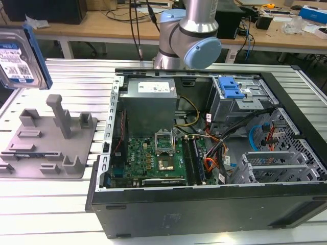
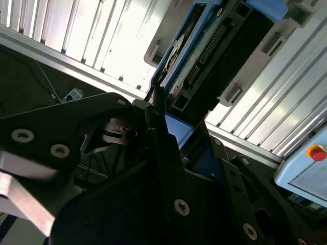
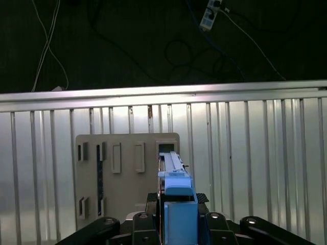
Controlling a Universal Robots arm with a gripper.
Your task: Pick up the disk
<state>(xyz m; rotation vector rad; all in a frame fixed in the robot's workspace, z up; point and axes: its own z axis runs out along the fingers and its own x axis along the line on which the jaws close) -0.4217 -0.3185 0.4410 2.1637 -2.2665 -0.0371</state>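
Exterior view: the flat rectangular silver disk [image 1: 19, 55], with its white-and-blue label and blue plastic side rails, hangs upright at the exterior view's left edge, lifted well clear of the grey plastic holder with upright posts [image 1: 48, 140] that lies on the ribbed aluminium table [image 1: 61, 204] below it. The open black computer case [image 1: 214, 153] lies on its side toward the exterior view's right, exposing a green motherboard [image 1: 153, 155], a grey power supply box [image 1: 150, 102] and a blue plastic drive-bay latch [image 1: 231, 88]. My silver arm with its pale blue joint cap [image 1: 202, 51] rises behind the case.

First wrist view: my black gripper [image 3: 176, 217] has its fingers closed on the disk [image 3: 176, 184], seen edge-on as a narrow blue-and-silver strip, with one blue rail end between the finger bases. Beyond the disk, the grey holder [image 3: 122, 168] lies flat on the table slats [image 3: 255, 163], apart from the disk.

Second wrist view: the disk [image 2: 214, 46] extends away from my gripper [image 2: 176, 127], its blue rail and connector edge showing against the table. A dark finger [image 2: 161, 109] presses along one face; the opposite finger is probably hidden behind the drive body.
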